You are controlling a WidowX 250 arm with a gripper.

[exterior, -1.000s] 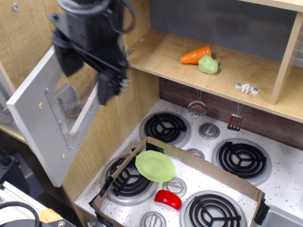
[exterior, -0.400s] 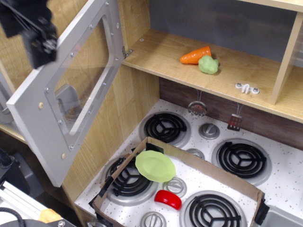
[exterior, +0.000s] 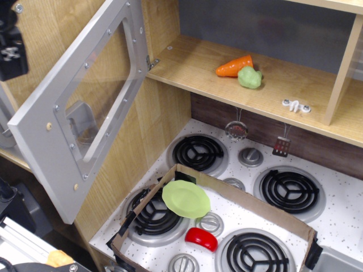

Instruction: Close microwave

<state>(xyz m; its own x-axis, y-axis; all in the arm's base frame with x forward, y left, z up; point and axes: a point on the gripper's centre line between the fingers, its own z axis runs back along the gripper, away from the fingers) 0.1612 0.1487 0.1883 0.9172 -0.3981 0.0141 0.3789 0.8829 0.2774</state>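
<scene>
The microwave door [exterior: 48,141] is a silver-grey frame with a clear window. It stands swung wide open at the left, hinged at the wooden cabinet edge near the shelf. A grey piece shows through the window. Only a black part of my gripper [exterior: 10,48] shows at the top left edge, to the left of the door and apart from it. Its fingers are cut off by the frame edge, so I cannot tell whether they are open or shut.
A carrot [exterior: 233,65] and a green vegetable [exterior: 249,77] lie on the wooden shelf [exterior: 187,65]. Below is a toy stove [exterior: 340,226] with a cardboard box [exterior: 255,207] holding a green plate [exterior: 186,198] and a red piece [exterior: 201,238].
My arm has moved from in front of the door's upper part off to the left, almost out of view. The door has stayed open at the same angle.
</scene>
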